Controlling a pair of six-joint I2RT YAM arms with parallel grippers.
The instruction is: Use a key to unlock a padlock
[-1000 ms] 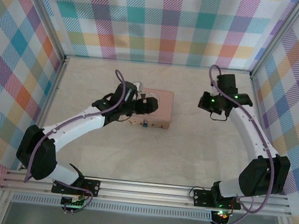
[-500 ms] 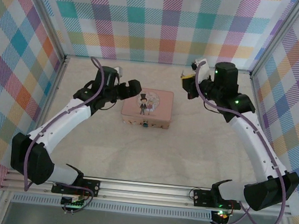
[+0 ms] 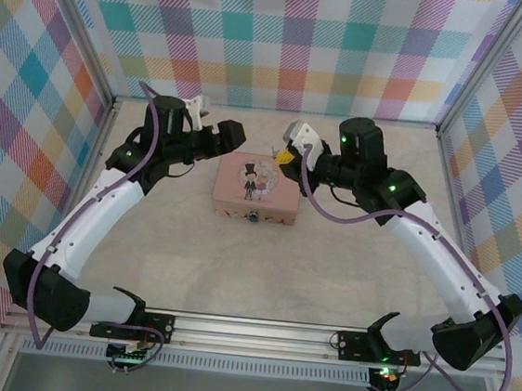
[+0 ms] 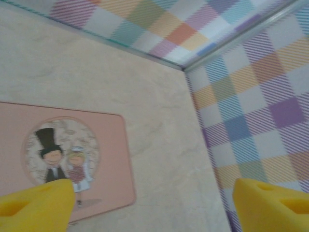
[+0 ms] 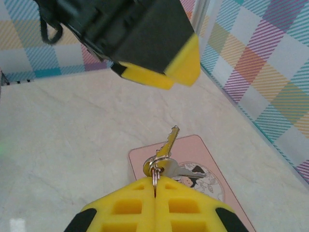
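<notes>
Right tool (image 3: 286, 157) is pinching fully closed on the ring of the keys (image 5: 166, 153). One key is sticking out forward from the tips, the second is lying crosswise under it. Left tool (image 3: 232, 136) is standing wide open and carrying nothing, hovering off the far left corner of the pink tin (image 3: 270, 196).

The padlock (image 3: 254, 216) is sitting against the near front wall of the tin, about mid-width, facing the arm bases. The right tool is hanging above the tin's far right corner, so the lock is lying toward the near side and slightly left of it, across the whole lid. The right tool is looking a bit nearer to the lock than the left one, though both are on the far side of the tin. My read is that the keys are going to need carrying over the lid and down the front face, with the outstretched key turned toward the lock.

Hard to read: the padlock is tiny in the top view, just a teal-and-metal speck, so its keyhole direction and shackle are not making out. The desk (image 3: 329, 259) around the tin is plain beige.
</notes>
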